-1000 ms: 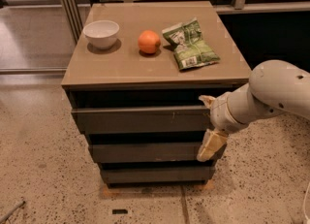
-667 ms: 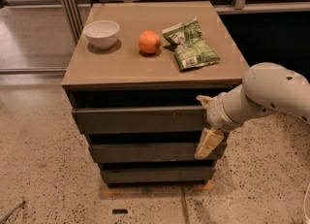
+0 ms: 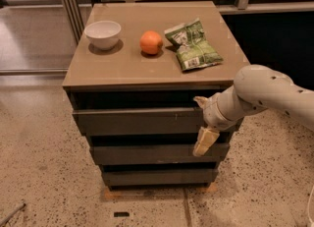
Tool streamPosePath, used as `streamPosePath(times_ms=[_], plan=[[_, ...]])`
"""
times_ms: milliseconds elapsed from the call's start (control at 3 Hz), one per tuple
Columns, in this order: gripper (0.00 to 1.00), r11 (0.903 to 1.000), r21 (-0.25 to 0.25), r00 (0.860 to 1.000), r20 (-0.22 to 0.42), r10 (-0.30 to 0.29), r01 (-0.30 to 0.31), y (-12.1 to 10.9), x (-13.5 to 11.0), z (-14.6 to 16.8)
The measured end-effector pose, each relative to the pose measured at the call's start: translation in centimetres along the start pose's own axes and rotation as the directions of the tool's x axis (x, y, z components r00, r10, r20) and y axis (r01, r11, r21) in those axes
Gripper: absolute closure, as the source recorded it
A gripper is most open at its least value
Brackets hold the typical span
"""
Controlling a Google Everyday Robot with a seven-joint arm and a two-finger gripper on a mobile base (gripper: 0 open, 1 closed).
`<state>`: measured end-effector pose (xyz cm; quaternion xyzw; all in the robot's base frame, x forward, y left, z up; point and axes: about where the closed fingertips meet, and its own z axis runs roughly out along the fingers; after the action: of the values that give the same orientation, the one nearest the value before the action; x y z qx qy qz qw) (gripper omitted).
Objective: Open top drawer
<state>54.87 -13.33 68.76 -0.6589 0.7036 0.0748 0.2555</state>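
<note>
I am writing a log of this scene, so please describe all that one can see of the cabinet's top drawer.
The top drawer is a long, flat, dark grey front panel without a handle, the uppermost of three. It sits level under the brown cabinet top, with a dark gap between them. Small pale marks show right of its centre. The robot's pale tool is at its right end, against the panel; it does not grip the panel.

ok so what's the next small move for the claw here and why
Probably ease the claw in a little so its upper finger hooks behind the top edge of the top drawer, ready to pull. The claw sits at the right end of the drawer front, fingers apart, one above the panel and one below, and the drawer looks shut or nearly so.
</note>
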Motion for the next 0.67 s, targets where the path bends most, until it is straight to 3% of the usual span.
streamPosePath(times_ms=[333, 667], plan=[[0.00, 0.9999, -0.014, 1.000, 0.012, -0.010, 0.010, -1.2, 0.1, 1.9], [0.00, 0.9987, -0.048, 0.999, 0.028, -0.019, 0.020, -4.1, 0.4, 6.0]])
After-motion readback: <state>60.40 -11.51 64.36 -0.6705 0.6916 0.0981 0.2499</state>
